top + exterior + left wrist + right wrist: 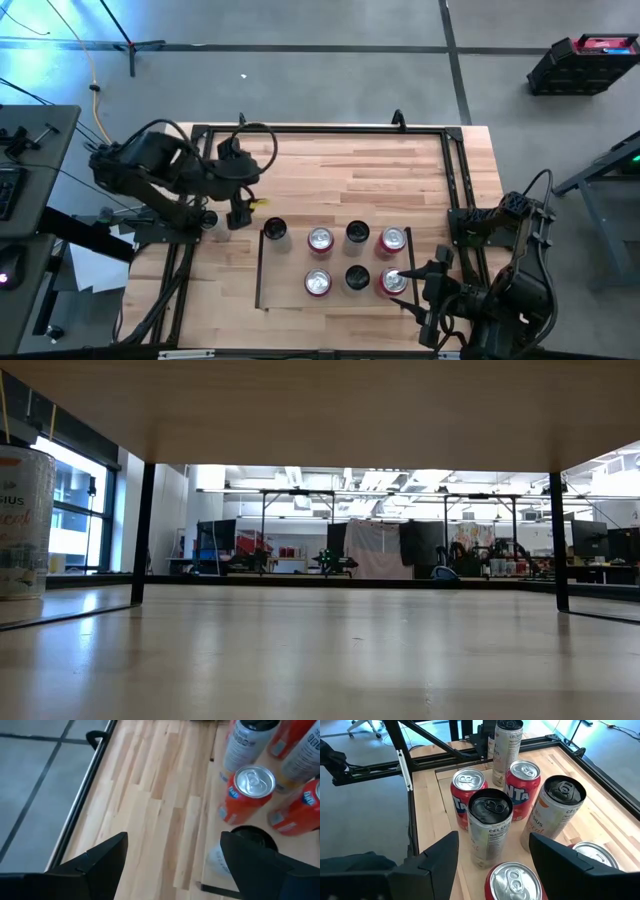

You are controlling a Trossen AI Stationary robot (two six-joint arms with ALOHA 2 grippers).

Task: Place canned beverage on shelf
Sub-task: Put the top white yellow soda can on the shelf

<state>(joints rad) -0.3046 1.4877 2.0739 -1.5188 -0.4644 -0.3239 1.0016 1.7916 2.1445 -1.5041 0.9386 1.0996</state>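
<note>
The shelf (290, 272) is a pale-wood panel with dark side rails, raised on black legs above the tabletop. Several cans stand upright on it, red ones (320, 239) and black-topped white ones (357, 233). My left gripper (238, 216) hangs open over the bare table just left of the shelf's left rail, beside the leftmost black-topped can (275, 231); in its wrist view nothing lies between its fingers (172, 862). My right gripper (493, 842) stands open above the shelf's right end, over a red can (513, 881), clear of it.
A black tube frame (330, 130) runs around the plank tabletop. In the low view a white can (22, 520) stands on the table at the left, under a pale-wood board overhead. Bare table lies beyond the shelf, toward the far edge (380, 170).
</note>
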